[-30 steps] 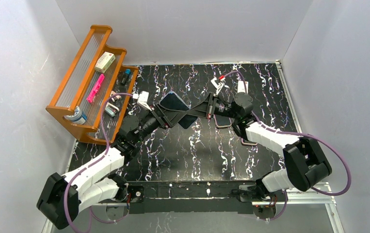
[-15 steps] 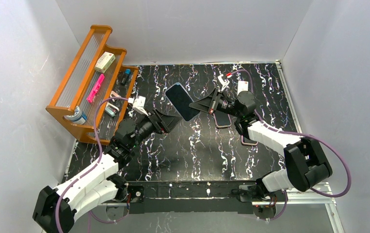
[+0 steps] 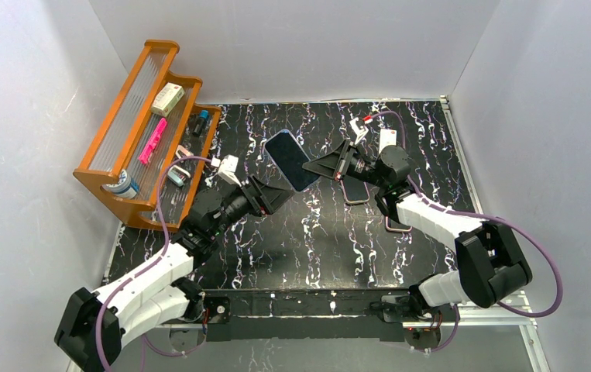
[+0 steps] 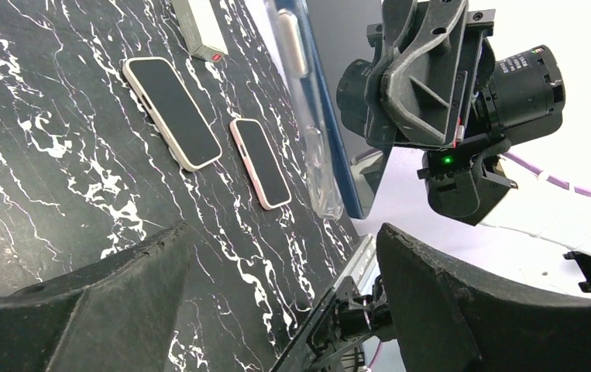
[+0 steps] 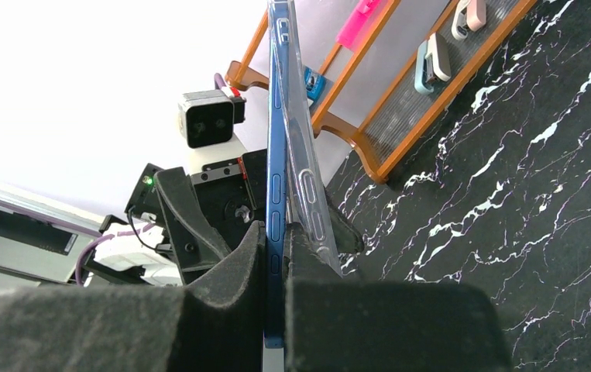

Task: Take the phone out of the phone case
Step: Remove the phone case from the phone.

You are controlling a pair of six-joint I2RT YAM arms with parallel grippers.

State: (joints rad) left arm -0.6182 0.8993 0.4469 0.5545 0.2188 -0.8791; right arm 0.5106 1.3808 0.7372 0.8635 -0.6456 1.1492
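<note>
Above the middle of the counter [image 3: 315, 248], the right end effector [image 3: 314, 167] is clamped on the blue phone [image 3: 292, 160], whose clear phone case [image 5: 311, 209] looks only partly peeled off, while the left end effector [image 3: 279, 194] gapes wide and empty at the phone's seven o'clock.

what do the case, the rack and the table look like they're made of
Case: clear, glossy plastic, probably flexible; the blue phone shows through it. Rack: orange-brown varnished wood by the look, with ribbed translucent panels, likely plastic. Table: black with white veins, marble look; possibly just a printed sheet.
</note>
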